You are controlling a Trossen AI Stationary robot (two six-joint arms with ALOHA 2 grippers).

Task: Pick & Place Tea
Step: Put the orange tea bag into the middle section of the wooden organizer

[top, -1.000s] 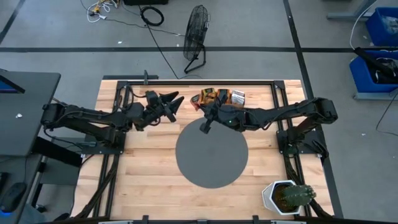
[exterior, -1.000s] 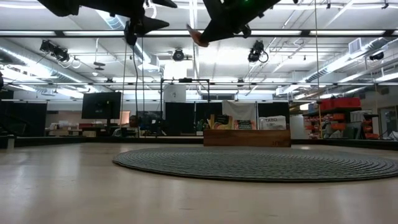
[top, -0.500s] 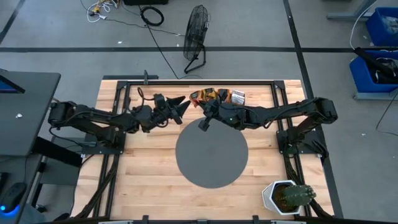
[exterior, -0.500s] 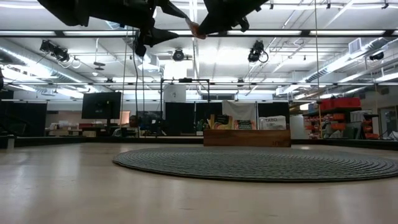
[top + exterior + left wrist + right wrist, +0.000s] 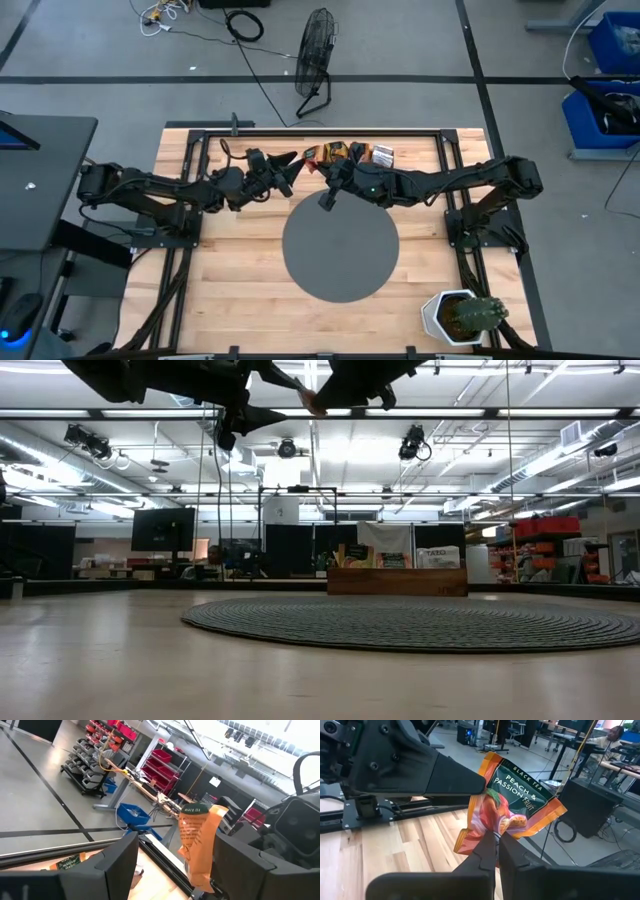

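Note:
One orange tea sachet [image 5: 512, 802], printed with a peach and dark lettering, hangs in the air over the table's far middle, and my right gripper [image 5: 496, 842] is shut on it. My left gripper [image 5: 175, 855] is open and comes from the table's left. Its two fingers stand on either side of the same sachet [image 5: 197, 842]. In the high view the two grippers meet nose to nose, left gripper [image 5: 287, 165] and right gripper [image 5: 322, 170], just in front of the wooden tray [image 5: 392, 160]. More tea sachets [image 5: 345, 152] stand on edge in the tray. My right gripper pinches the sachet's lower edge [image 5: 492, 831] between its two fingertips, coming nearly level from the table's right. The sachet sticks out past the fingertips, tilted and clear of the table. My left gripper: whether a finger [image 5: 450, 775] touches the sachet's side, I cannot tell.
A round dark mat [image 5: 340, 248] lies in the table's middle, under and in front of both grippers. A potted cactus [image 5: 462, 318] stands at the near right corner. A black frame rail [image 5: 320, 130] runs along the table's far edge behind the tray.
My left gripper has gone toward the table's right, up to the sachet in my right gripper, so that its open fingers now stand about the sachet. My right gripper has stayed shut on the sachet and has hardly moved.

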